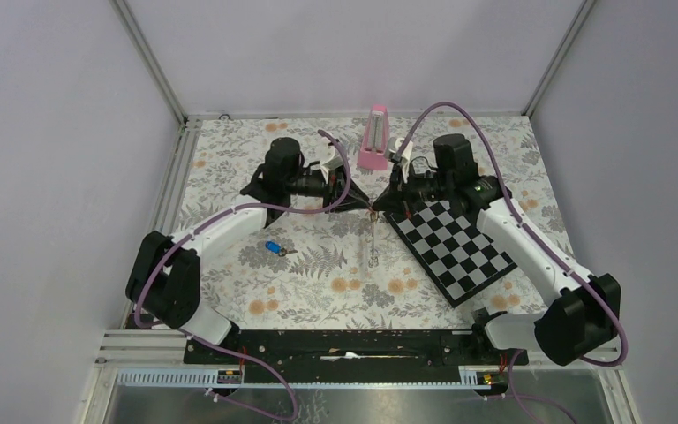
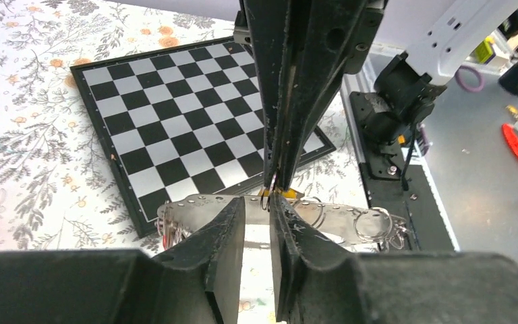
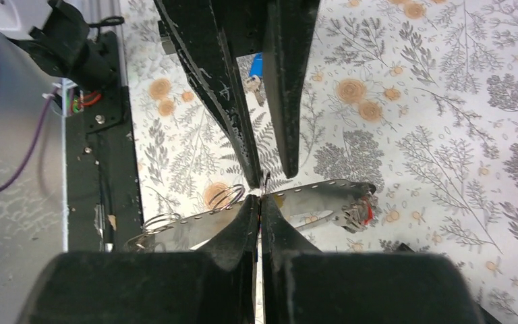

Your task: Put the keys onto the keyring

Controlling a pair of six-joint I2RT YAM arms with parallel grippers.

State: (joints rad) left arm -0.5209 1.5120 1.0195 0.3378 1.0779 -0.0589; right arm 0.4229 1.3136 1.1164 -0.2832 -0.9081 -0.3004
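My two grippers meet tip to tip above the table's middle. The right gripper is shut on a small silver ring of the keyring, a grey strap with several rings and a red piece, which is lifted off the cloth. A yellow key head shows right beside that pinch; I cannot tell whether it is gripped. The left gripper stands slightly open, its fingers a narrow gap apart on either side of the ring and strap. The blue key lies on the cloth to the left, below the left arm.
A black-and-white chessboard lies to the right under the right arm. A pink block stands at the back, just behind both grippers. Floral cloth covers the table, with a black rail along the near edge.
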